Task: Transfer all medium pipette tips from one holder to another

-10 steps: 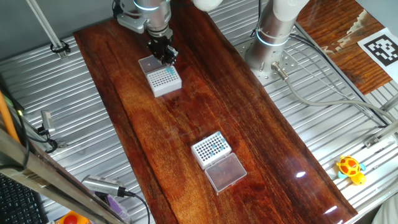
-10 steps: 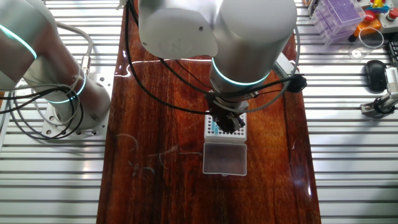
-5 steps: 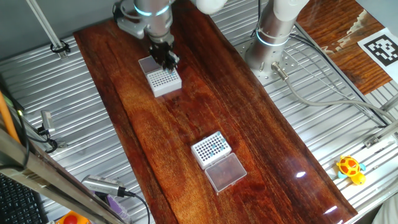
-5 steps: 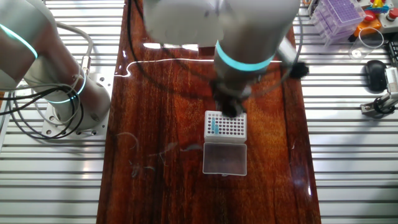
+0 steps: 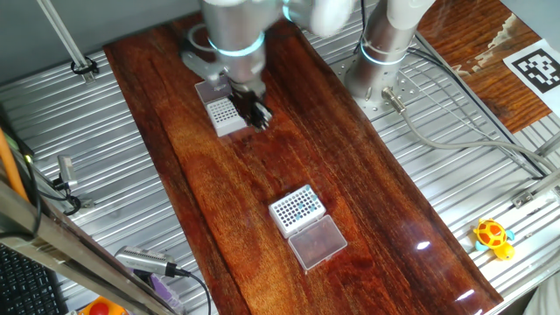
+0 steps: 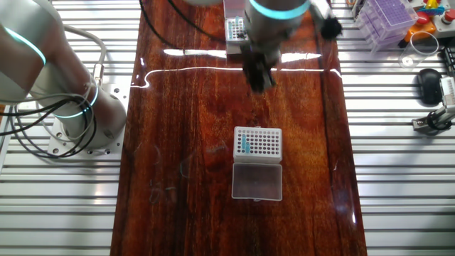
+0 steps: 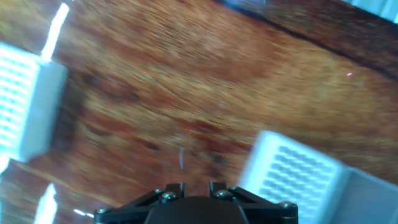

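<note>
Gripper point(image 5: 256, 112) hanging over bare wood of the table point(image 5: 350, 175), just right of the far holder point(image 5: 220, 115) in one fixed view and clear of it, not touching. Fingers dark and close-set, pointing down. Cannot tell whether parted, closed, or pinched on a tip: too small in the fixed views, and cut off at the bottom edge of the hand view.

Medium pipette tips point(image 5: 297, 206) showing as a cluster of blue dots in the near holder point(image 5: 306, 219), well apart from the gripper, down the board toward the near right. Clear lid point(image 5: 318, 242) lying flat, touching that holder on its near side. A few more teal tips standing in the left column of the far holder, plain in the other fixed view.

Tips upright, long axis vertical, matching the downward-pointing fingers. Likely no wrist turn called for, only a straight travel along the length of the board, then a drop.

In the hand view, both holders blurred at either side, bare wood in the middle: lined up over neither

Judged mid-transit between holders, with plenty of tips left to shift
</note>
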Tool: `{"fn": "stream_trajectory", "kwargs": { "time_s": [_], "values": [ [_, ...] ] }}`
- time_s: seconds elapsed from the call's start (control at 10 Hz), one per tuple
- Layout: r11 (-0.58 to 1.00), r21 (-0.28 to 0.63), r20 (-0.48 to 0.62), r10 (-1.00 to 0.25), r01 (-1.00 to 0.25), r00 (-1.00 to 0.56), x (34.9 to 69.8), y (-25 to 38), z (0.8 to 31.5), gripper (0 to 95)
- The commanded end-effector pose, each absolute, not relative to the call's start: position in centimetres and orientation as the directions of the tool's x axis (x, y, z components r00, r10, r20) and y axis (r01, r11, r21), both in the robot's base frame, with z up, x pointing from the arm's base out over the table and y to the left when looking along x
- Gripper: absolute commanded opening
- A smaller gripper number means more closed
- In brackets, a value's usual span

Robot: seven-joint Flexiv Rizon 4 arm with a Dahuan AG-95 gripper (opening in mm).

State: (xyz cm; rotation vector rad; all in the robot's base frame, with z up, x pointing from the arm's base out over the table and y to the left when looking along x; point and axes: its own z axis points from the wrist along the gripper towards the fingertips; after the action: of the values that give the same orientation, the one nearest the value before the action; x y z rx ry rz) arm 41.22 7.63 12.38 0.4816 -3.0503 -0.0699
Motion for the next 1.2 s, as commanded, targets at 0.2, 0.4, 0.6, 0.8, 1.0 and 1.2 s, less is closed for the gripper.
{"fn": "stream_trajectory", "kwargs": {
  "time_s": [0.2, 0.4, 0.6, 0.8, 1.0, 1.2],
  "values": [
    [0.963, 0.061, 0.048, -0.264, -0.261, -0.963, 40.3, 10.7, 12.4, 19.0],
    [0.963, 0.060, 0.046, -0.265, -0.262, -0.963, 40.3, 10.7, 12.5, 19.0],
    [0.953, 0.057, 0.045, -0.300, -0.298, -0.953, 40.4, 10.5, 12.5, 0.0],
    [0.886, 0.069, 0.078, -0.464, -0.459, -0.882, 40.4, 10.5, 12.5, 0.0],
    [0.848, 0.080, 0.078, -0.529, -0.524, -0.845, 40.4, 10.5, 12.5, 0.0],
    [0.853, 0.093, 0.063, -0.519, -0.513, -0.852, 40.0, 12.0, 12.1, 19.0]
  ]
}}
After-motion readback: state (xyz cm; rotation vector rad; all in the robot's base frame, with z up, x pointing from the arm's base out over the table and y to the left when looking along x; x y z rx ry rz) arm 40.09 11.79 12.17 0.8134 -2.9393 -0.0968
